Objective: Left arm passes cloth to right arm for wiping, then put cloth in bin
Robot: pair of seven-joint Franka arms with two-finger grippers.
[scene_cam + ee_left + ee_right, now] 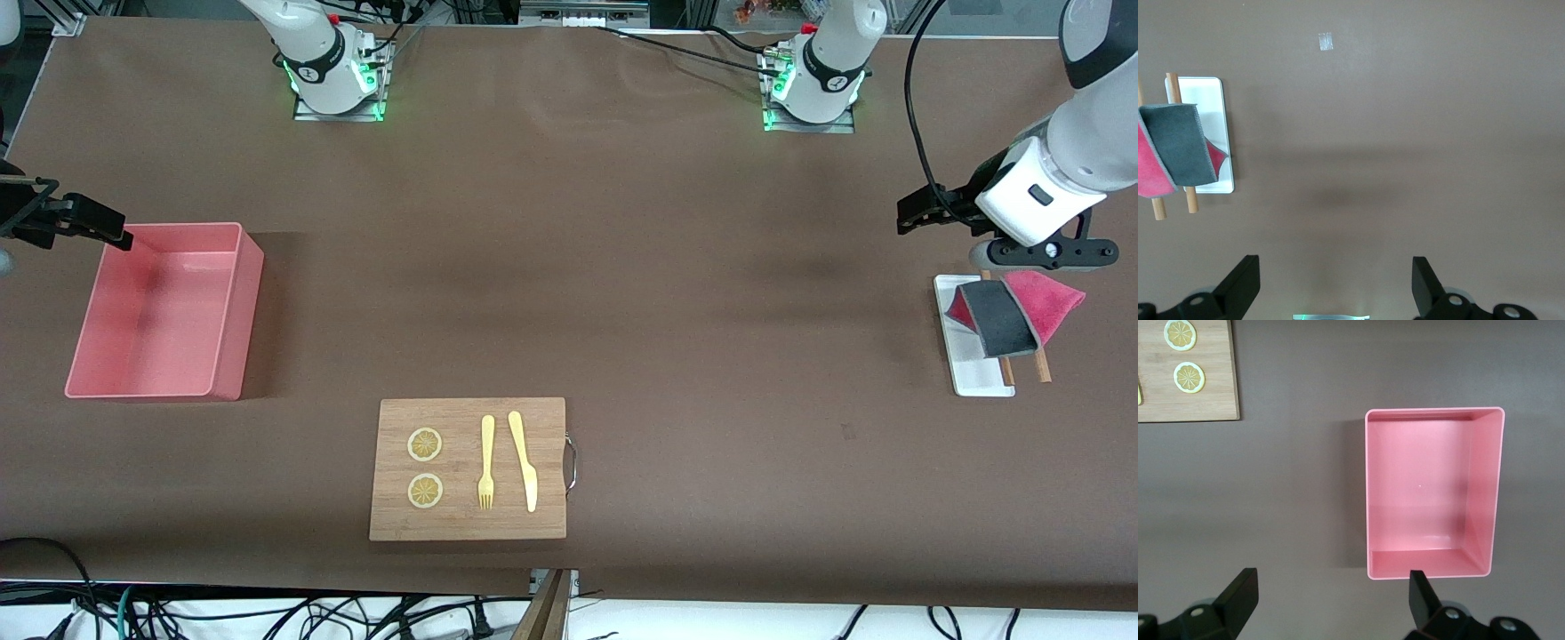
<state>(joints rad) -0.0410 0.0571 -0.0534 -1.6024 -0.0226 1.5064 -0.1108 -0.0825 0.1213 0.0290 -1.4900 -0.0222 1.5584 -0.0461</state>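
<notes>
The cloth (1013, 311), magenta-pink with a dark grey face folded up, lies draped over two wooden sticks (1042, 366) on a small white tray (973, 373) at the left arm's end of the table. In the left wrist view the cloth (1178, 143) lies off to one side. My left gripper (911, 213) hangs open and empty over bare table beside the tray; its own view shows the left gripper (1336, 287) with the jaws wide apart. The salmon-pink bin (240, 311) stands empty at the right arm's end. My right gripper (89, 222) hovers open at the bin's corner, and in the right wrist view the right gripper (1331, 603) is beside the bin (1485, 493).
A wooden cutting board (462, 524) near the front edge carries two lemon slices (425, 444), a yellow fork (486, 462) and a yellow knife (524, 458). It has a metal handle (572, 462). The board's corner (1185, 403) shows in the right wrist view. Brown table mat lies between the board, bin and tray.
</notes>
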